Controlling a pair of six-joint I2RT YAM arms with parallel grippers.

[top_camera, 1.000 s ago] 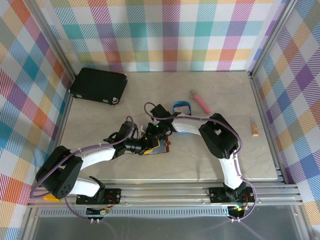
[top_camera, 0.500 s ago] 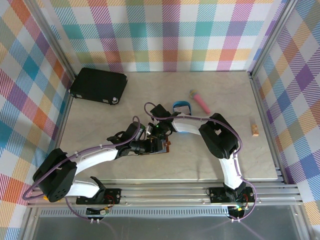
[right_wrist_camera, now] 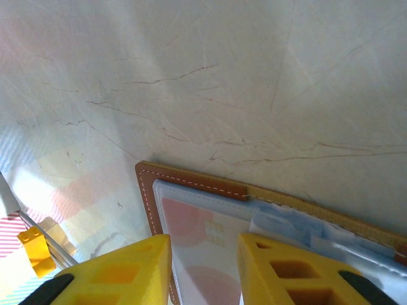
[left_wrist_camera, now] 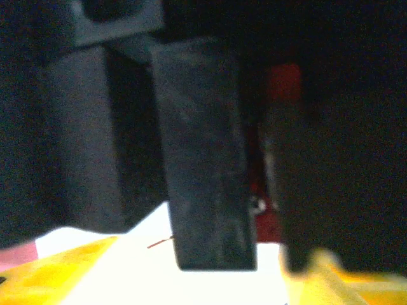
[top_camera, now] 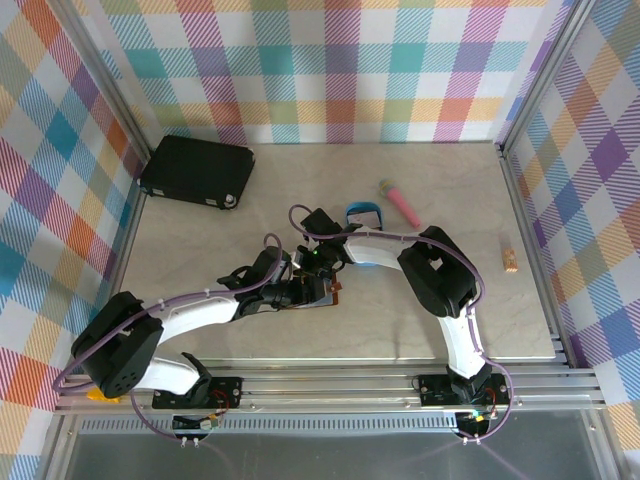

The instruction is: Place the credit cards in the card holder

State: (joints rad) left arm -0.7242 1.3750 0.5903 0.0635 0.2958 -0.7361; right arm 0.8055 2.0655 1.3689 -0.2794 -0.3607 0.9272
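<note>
left fingers [top_camera: 301, 292] moved nearer card holder [right_wrist_camera: 191, 219], grip cannot tell | right fingers [top_camera: 319, 280] parted over holder, unmoved

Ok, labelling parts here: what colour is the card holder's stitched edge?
Card holder: tan brown, pale stitching; right wrist view.

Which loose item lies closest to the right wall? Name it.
The small tan item, alone by the table's right edge; the pink stick, blue tray and black case lie farther left.

You've got the black case [top_camera: 197, 171] back left, pink stick [top_camera: 402, 203] near the blue tray [top_camera: 364, 211], small wooden block [top_camera: 510, 259] far right.
</note>
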